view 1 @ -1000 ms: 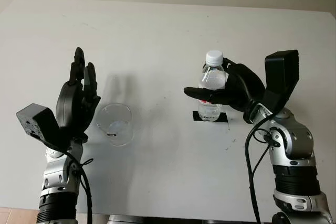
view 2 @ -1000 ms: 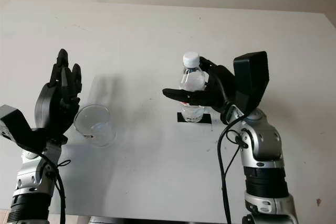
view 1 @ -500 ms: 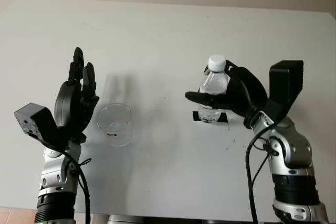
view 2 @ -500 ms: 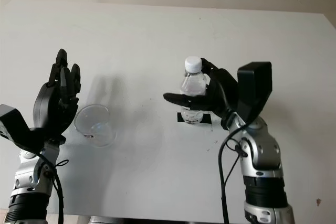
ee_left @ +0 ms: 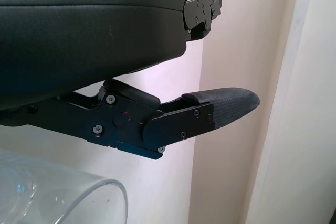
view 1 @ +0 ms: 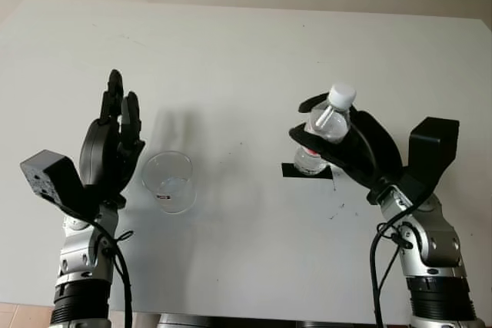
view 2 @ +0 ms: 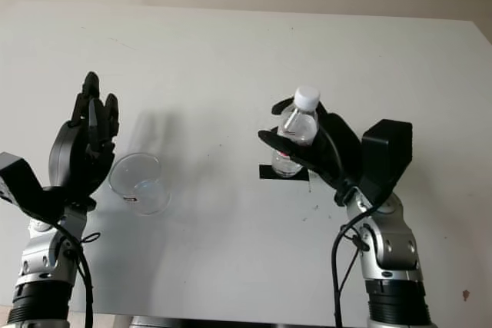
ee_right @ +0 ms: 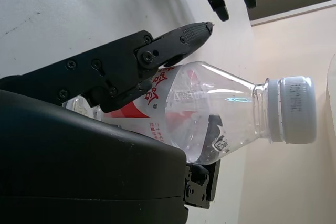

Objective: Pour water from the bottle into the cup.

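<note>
Head stereo pair above, one camera tight on each wrist.
Both eye views look forward and down over the same white table (view 1: 246,51); the left wrist view sits close on the cup (ee_left: 63,198) rim, the right wrist view close on the bottle (ee_right: 220,114).

Clear plastic bottle (view 1: 326,134), clear cup (view 1: 168,181), matt table (view 1: 246,59)

Evenly and softly lit from above, with the white tabletop (view 1: 246,51) bright and dimming toward its far corners. Faint, diffuse shadows beside the cup (view 1: 168,181) and under the bottle (view 1: 323,137). Small glints on the clear plastic, no harsh glare. Black shell close to the left wrist camera dark and featureless.
</note>
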Motion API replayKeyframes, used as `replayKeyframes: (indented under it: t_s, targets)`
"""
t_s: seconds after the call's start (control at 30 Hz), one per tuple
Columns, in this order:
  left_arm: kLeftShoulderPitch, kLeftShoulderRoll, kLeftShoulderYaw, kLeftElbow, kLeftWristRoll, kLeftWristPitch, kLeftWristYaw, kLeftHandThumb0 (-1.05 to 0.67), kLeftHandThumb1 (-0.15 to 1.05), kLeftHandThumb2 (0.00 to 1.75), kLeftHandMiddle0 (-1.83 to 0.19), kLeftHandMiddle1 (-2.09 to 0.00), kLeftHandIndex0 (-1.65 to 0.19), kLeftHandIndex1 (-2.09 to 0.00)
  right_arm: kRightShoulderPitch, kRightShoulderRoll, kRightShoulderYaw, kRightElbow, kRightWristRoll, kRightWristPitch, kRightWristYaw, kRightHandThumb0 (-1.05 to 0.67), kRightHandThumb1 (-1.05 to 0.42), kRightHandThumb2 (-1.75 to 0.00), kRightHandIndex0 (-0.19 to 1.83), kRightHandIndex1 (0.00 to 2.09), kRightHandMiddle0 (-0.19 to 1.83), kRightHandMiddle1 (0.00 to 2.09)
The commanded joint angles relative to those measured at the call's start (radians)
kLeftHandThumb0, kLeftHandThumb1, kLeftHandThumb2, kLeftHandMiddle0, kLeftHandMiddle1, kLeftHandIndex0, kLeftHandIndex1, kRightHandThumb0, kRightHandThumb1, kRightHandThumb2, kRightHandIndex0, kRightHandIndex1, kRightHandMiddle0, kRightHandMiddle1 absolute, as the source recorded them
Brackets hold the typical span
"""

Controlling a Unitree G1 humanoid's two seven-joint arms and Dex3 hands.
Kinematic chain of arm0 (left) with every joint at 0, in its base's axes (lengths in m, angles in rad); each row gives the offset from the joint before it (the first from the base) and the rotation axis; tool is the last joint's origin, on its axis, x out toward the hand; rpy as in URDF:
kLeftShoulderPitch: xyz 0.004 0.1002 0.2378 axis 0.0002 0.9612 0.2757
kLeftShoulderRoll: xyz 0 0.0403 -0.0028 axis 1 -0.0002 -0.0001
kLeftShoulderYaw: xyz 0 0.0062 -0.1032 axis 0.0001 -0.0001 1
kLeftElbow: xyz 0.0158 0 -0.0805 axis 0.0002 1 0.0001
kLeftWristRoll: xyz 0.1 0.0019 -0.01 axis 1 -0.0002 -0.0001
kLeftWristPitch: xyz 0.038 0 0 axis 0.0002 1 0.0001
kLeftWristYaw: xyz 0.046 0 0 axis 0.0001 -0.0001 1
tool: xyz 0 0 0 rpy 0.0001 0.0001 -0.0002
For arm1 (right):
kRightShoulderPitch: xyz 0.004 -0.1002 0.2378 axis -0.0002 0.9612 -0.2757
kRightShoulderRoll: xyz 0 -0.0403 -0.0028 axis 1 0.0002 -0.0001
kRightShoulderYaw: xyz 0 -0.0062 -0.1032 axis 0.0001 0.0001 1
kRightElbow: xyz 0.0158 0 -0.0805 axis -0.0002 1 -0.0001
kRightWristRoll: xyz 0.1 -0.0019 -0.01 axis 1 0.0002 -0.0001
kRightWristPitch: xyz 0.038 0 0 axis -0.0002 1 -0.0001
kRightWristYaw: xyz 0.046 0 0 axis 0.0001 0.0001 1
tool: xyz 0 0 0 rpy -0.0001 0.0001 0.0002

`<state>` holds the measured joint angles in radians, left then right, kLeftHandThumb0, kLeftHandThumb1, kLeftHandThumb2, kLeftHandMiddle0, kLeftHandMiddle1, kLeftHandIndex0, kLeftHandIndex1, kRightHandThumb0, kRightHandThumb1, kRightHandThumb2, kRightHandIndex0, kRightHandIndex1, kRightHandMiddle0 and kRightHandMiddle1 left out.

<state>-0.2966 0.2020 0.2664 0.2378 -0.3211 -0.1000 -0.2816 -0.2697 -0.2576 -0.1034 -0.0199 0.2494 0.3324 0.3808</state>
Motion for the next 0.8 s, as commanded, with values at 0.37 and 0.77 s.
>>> replayKeyframes:
  t_s: [0.37,0.77]
  targets:
    - [-0.020,0.000,0.007,0.023,0.001,-0.018,0.005,-0.74,1.05,0.64,0.19,0.00,0.19,0.00,0.030,-0.031,0.010,-0.016,-0.070,-0.136,0.011,-0.75,-0.86,-0.05,-0.19,0.17,-0.19,0.31]
    - [-0.019,-0.002,0.004,0.027,0.001,-0.026,0.007,-0.74,1.05,0.65,0.19,0.00,0.19,0.00,0.021,-0.036,0.029,0.139,-0.142,-0.415,0.031,-0.94,-0.89,-0.06,-0.19,0.00,-0.19,0.00]
